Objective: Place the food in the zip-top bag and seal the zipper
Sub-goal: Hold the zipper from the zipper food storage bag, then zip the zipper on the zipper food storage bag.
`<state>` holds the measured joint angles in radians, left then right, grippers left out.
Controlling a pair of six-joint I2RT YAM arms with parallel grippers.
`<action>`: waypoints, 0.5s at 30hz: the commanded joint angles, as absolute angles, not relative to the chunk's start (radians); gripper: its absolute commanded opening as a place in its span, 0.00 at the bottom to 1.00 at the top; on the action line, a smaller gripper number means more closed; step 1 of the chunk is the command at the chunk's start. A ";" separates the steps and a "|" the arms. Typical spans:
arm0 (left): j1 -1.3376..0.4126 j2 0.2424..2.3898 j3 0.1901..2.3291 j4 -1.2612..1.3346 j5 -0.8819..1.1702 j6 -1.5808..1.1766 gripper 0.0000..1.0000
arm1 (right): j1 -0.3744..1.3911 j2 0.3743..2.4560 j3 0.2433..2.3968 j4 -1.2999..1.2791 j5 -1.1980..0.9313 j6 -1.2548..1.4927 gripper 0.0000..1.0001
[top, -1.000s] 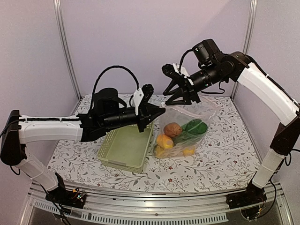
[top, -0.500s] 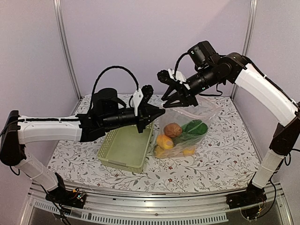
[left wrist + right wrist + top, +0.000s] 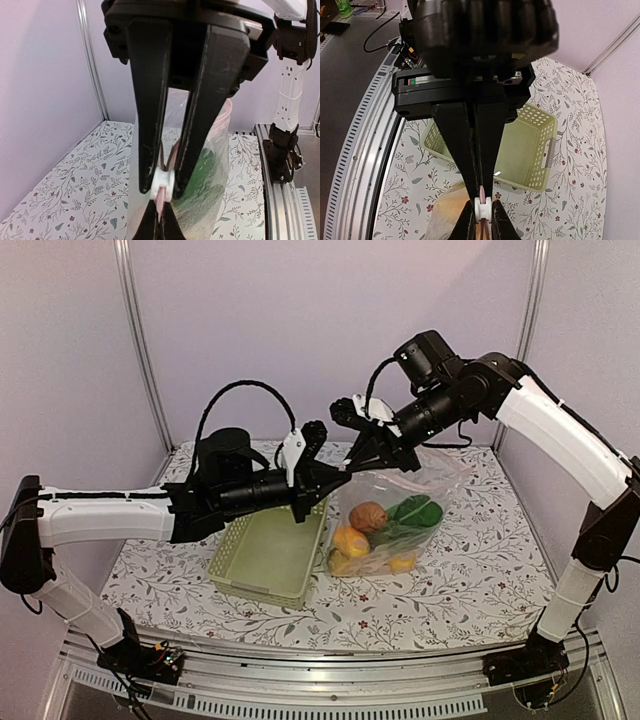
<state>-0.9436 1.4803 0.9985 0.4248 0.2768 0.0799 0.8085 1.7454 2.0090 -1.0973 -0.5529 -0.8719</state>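
The clear zip-top bag hangs above the table with the food inside: a reddish-brown round piece, green pieces, an orange-yellow piece and a lemon. My left gripper is shut on the pinkish zipper at the bag's left end. My right gripper is closing on the zipper's small white slider, tip to tip with the left gripper. The bag also shows in the left wrist view and in the right wrist view.
A pale green slatted basket stands on the flowered table just left of the bag, under my left arm; it also shows in the right wrist view. Purple walls close the back and sides.
My right gripper has moved left along the bag's mouth toward my left gripper. The left arm and the bag's contents have stayed still.
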 commanded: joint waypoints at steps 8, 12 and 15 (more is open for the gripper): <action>-0.930 1.490 1.022 0.408 0.228 0.110 0.00 | 0.818 1.809 2.112 -1.194 -0.499 -0.825 0.05; -0.928 1.480 0.994 0.451 0.195 0.101 0.00 | 0.817 1.828 2.122 -1.228 -0.458 -0.798 0.03; -0.928 1.468 0.972 0.472 0.145 0.093 0.00 | 0.817 1.838 2.133 -1.257 -0.439 -0.783 0.03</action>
